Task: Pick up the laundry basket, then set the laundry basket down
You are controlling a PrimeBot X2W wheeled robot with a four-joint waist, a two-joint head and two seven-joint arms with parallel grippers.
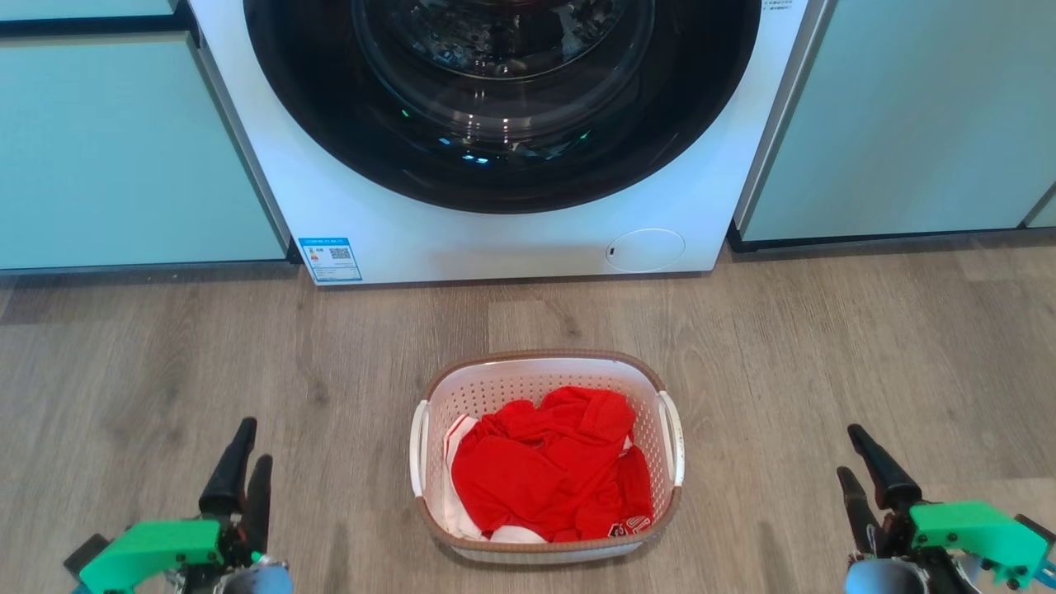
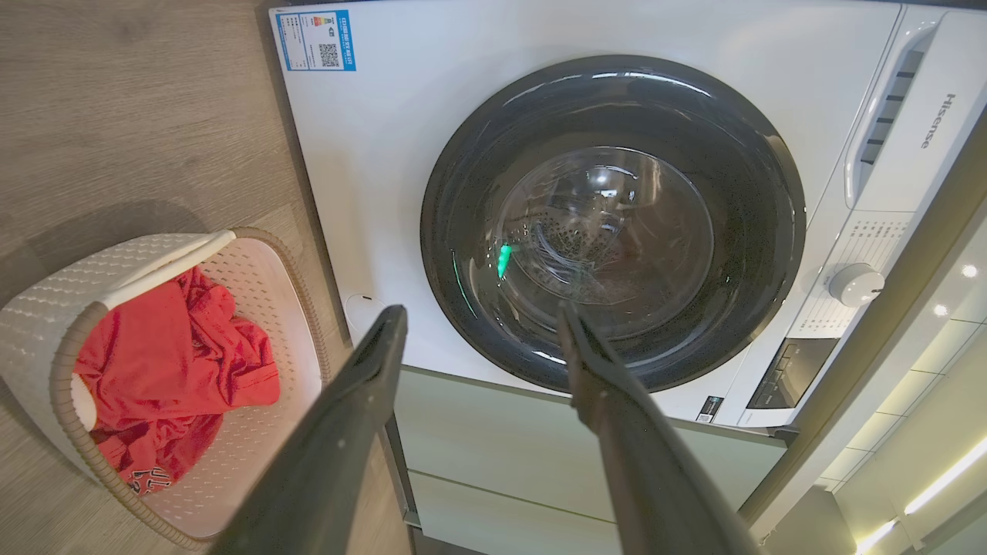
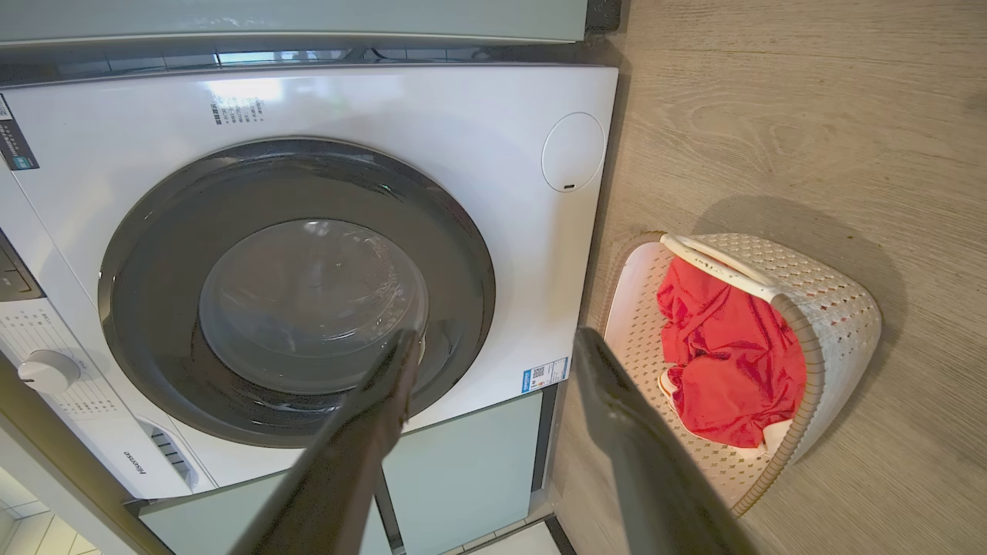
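The laundry basket (image 1: 540,360) stands on the floor (image 1: 206,355) at lower centre of the head view and holds crumpled red clothing (image 1: 549,466). It is white and perforated, with a brown rim and white side handles. Bare floor surrounds it, and the washing machine (image 1: 511,243) is above. The left end effector (image 1: 254,441) and the right end effector (image 1: 848,450) flank it, both spread and empty.

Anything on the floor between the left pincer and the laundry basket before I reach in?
Nothing. In the head view, only bare wood floor lies between the open left pincer and the laundry basket.
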